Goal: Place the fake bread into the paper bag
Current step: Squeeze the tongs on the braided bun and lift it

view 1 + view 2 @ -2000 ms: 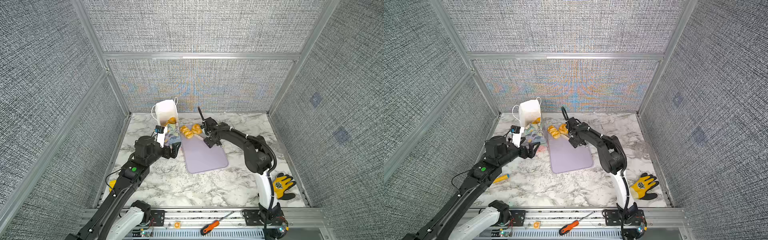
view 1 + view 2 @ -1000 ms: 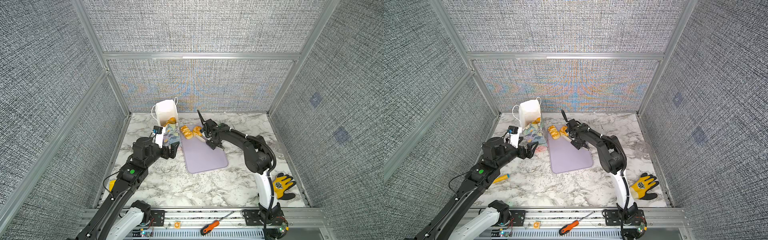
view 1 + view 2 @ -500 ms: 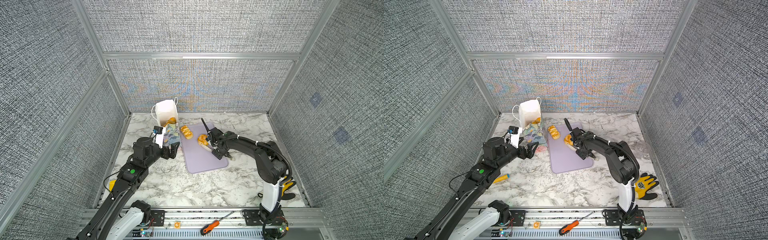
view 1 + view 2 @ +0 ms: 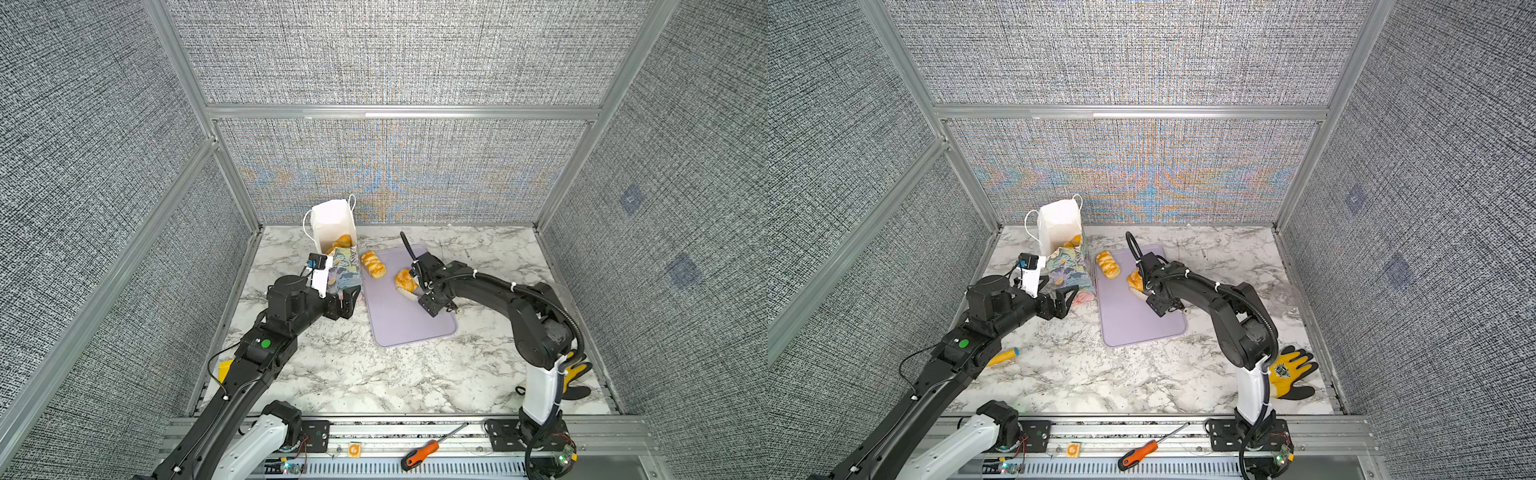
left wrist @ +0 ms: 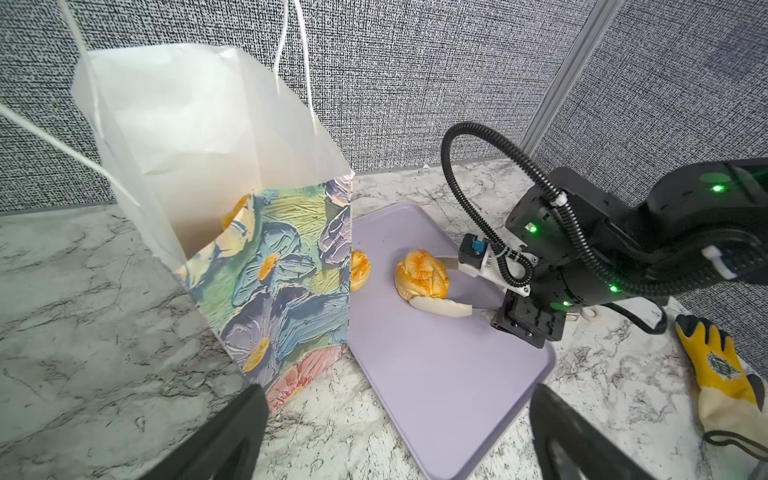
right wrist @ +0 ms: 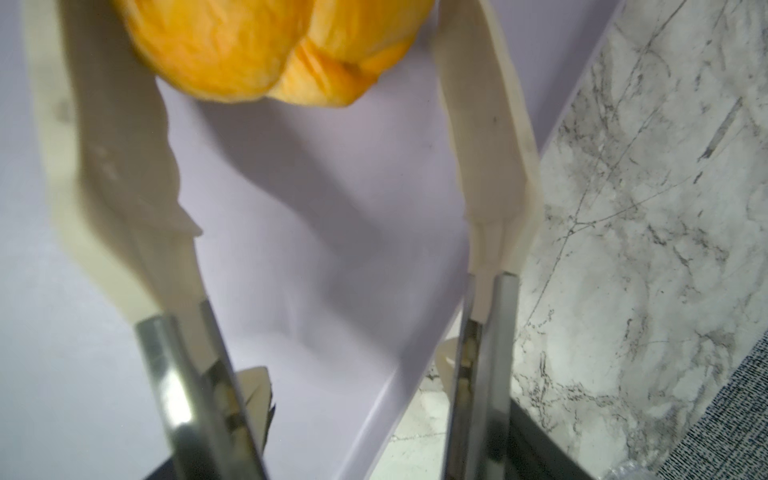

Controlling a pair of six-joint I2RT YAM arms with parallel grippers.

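The paper bag [image 4: 332, 222] [image 4: 1059, 224] [image 5: 266, 270] stands open at the back left, floral outside and white inside. One piece of fake bread [image 4: 341, 241] [image 5: 235, 210] lies inside it. A roll [image 4: 372, 264] [image 4: 1108, 264] sits at the lilac tray's far corner, half hidden by the bag in the left wrist view. Another bread [image 4: 405, 279] [image 4: 1134, 280] [image 5: 422, 274] [image 6: 270, 45] rests mid-tray between the cream fingers [image 5: 440, 307] of my right gripper [image 4: 406, 284] [image 5: 430, 282], which stands open close around it. My left gripper [image 4: 348, 301] [image 4: 1065, 301] [image 5: 395, 440] is open and empty by the bag's base.
The flat lilac tray [image 4: 407, 328] [image 4: 1133, 324] lies right of the bag. A yellow glove [image 4: 1289, 374] [image 5: 715, 365] lies at the right arm's base. An orange-handled screwdriver [image 4: 419, 453] sits on the front rail, and a small yellow tool [image 4: 1003, 357] lies under the left arm. Grey walls close three sides.
My right gripper drew back from the tray's far end to its middle, bringing one bread away from the roll, and its jaws have widened. The left arm has stayed put.
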